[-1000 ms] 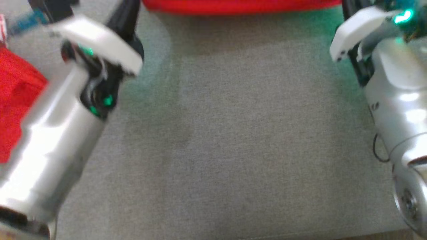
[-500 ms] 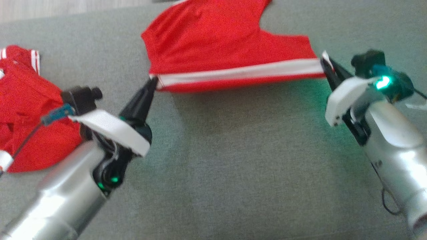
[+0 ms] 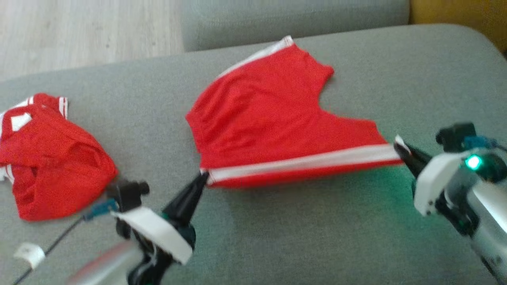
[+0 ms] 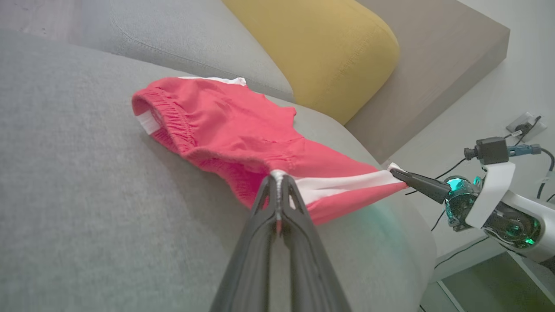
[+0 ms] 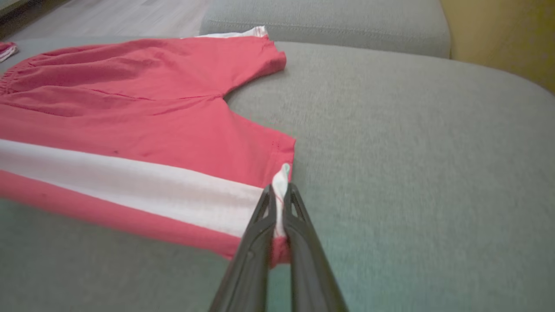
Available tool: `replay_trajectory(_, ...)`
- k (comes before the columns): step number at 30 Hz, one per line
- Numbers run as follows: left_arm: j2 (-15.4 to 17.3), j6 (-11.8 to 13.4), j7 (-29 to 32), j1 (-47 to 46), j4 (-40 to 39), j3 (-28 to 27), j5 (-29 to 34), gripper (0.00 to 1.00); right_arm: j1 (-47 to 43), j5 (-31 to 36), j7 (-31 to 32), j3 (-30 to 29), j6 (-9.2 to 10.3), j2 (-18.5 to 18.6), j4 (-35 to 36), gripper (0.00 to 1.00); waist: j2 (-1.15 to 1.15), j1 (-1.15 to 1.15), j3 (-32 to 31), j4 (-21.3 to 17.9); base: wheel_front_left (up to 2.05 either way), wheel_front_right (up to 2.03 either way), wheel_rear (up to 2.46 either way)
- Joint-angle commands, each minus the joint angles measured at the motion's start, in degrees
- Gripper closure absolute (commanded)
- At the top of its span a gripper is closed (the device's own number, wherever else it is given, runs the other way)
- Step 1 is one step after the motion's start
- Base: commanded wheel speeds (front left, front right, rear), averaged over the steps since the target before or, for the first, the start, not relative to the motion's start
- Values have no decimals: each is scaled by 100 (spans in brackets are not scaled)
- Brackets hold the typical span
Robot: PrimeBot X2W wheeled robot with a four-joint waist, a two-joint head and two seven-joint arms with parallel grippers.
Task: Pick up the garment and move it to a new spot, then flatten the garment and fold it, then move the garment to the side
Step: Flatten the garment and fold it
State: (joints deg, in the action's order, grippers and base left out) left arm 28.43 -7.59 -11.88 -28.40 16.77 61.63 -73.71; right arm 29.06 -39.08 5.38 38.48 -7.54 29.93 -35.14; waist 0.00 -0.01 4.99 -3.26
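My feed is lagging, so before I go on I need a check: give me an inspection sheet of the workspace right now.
Surface: grey sofa cushion, soft fabric.
Job's things: red shorts with a white stripe, stretched between both grippers, far part lying on the cushion.
Clutter: second red garment, crumpled, to the robot's left, apart from the shorts; small white piece near it, cannot tell what.
Grippers: left gripper shut on the stripe's left end; right gripper shut on its right end.
Cables: dark cable running from the left wrist over the cushion.
Surroundings: yellow cushion, wooden floor, wall socket.
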Motion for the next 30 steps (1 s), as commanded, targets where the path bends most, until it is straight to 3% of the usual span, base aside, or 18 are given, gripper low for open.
replay_trajectory(1,271,10,-107,-52,-108,-172,24,100,-177,-126,94,-52,5,314,243,100,0,1,-144,0,0,0,0)
replay_trajectory(7,338,45,-186,461,-467,-6,98,100,-1138,-494,613,-366,5,948,1301,100,0,1,-262,38,0,0,0)
replay_trajectory(11,378,150,-219,519,-768,-56,174,100,-1535,-442,599,-1072,5,1118,1877,100,0,1,-168,107,0,0,0)
replay_trajectory(21,251,276,-221,-114,-920,-485,228,100,-1313,542,1099,-2296,5,752,2862,100,0,1,349,319,0,0,0)
replay_trajectory(30,-66,168,-30,-916,-523,-588,298,100,6,972,1791,-2249,5,334,2607,100,0,1,1018,736,0,0,0)
